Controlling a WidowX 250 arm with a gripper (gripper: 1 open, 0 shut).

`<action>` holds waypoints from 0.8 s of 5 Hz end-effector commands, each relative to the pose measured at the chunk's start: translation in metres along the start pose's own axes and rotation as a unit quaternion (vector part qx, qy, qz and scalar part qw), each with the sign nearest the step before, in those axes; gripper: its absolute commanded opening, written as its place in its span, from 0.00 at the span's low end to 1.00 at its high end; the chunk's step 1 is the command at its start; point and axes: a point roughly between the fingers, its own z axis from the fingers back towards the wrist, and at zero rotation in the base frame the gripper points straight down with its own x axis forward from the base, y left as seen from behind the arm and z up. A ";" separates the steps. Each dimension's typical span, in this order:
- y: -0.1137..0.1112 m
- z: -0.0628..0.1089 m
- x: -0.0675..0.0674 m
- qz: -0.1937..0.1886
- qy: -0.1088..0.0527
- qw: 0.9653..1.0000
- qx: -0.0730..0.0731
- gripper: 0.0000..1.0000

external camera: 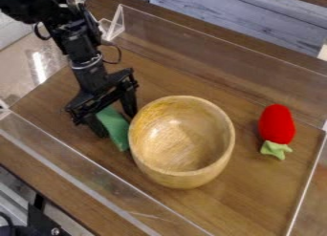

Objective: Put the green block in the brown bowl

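Green block [115,128]: matte, elongated, upper end partly hidden; lies on desk, just beside bowl. Brown bowl [183,142]: round, wooden, grained, thick-rimmed; upright, empty.

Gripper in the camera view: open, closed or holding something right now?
Gripper: open, its fingers around the upper part of the green block; no firm grip can be made out.

Matte green all over on the block [115,129]. Light brown with visible grain on the bowl [182,141]. Bright red with green leaves on the strawberry-like toy [276,126]. Black on the jaws [117,119]. Warm brown on the table [211,63].
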 end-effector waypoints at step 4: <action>-0.007 0.031 0.005 -0.031 -0.039 0.999 0.002 0.00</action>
